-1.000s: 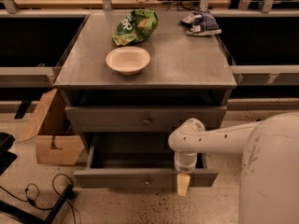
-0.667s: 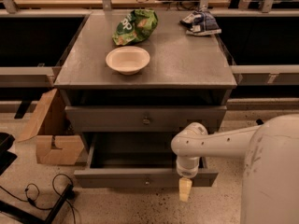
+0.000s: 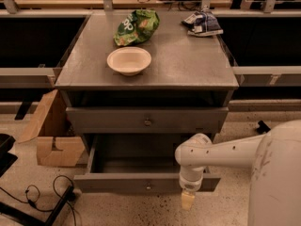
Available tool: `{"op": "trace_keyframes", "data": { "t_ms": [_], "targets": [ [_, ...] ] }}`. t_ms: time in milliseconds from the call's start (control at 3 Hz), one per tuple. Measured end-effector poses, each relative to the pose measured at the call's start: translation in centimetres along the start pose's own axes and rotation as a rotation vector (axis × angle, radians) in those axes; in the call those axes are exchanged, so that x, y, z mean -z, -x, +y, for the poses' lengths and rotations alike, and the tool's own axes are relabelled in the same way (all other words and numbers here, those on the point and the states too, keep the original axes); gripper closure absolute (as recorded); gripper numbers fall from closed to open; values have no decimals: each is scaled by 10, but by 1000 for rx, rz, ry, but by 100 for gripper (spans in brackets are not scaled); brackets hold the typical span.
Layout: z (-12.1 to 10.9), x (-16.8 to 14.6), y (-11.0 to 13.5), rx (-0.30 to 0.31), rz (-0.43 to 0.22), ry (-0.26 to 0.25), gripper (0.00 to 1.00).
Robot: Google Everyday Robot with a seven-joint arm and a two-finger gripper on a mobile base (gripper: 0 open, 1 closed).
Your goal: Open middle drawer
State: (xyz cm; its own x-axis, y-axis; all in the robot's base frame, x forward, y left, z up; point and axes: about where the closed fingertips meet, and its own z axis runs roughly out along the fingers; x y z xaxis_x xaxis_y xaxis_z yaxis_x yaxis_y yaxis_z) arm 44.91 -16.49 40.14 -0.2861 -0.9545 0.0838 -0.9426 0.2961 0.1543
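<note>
End effector (image 3: 187,200) lower now, just before pulled-out middle drawer (image 3: 117,183).

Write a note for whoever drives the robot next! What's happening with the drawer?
Gripper: hangs low in front of the middle drawer, right of its knob and off it, with its tip over the floor.
Middle drawer: pulled well out, bare grey inside showing.
Drawer above: front nearly flush with the cabinet.
Done: most of the opening.
Left: probably pulling the drawer a bit further out.
</note>
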Motion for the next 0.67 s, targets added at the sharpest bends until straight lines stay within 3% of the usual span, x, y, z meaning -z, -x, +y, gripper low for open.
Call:
{"op": "trace_keyframes", "data": {
  "t_ms": [333,667],
  "targets": [
    [-2,6,0,0,0,0,65],
    [-3,9,1,0,0,0,88]
  ]
}}
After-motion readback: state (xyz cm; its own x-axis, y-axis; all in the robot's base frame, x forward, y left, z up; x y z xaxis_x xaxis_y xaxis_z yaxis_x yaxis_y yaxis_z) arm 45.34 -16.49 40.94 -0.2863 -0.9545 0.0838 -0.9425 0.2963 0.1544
